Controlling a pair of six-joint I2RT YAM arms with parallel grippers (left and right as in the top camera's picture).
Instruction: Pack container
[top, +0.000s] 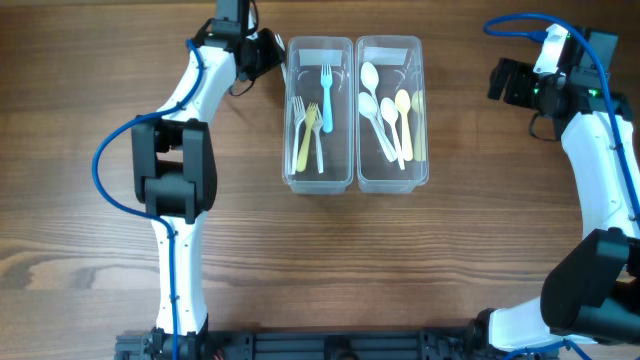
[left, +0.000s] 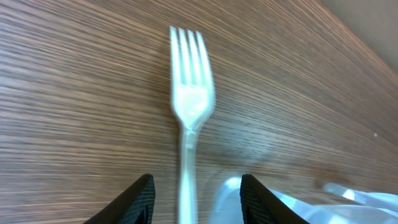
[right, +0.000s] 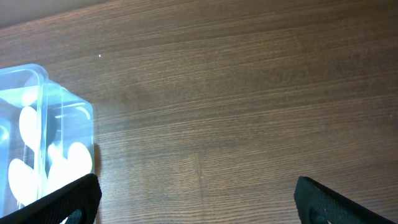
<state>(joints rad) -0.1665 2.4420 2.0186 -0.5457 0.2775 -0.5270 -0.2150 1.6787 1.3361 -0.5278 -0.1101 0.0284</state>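
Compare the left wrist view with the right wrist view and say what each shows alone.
Left wrist only: a pale fork, its handle running between the parted fingers of the left tool. Right wrist only: white spoons inside one end of the container, and the right tool wide open over bare wood. Both: the wooden table and a part of the clear container.

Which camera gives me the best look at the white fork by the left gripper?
Left wrist. The white fork fills the frame, tines away, handle running between the open fingers of the left gripper, slightly blurred. Overhead, it shows only in part between the gripper and the container. The right wrist view misses it entirely.
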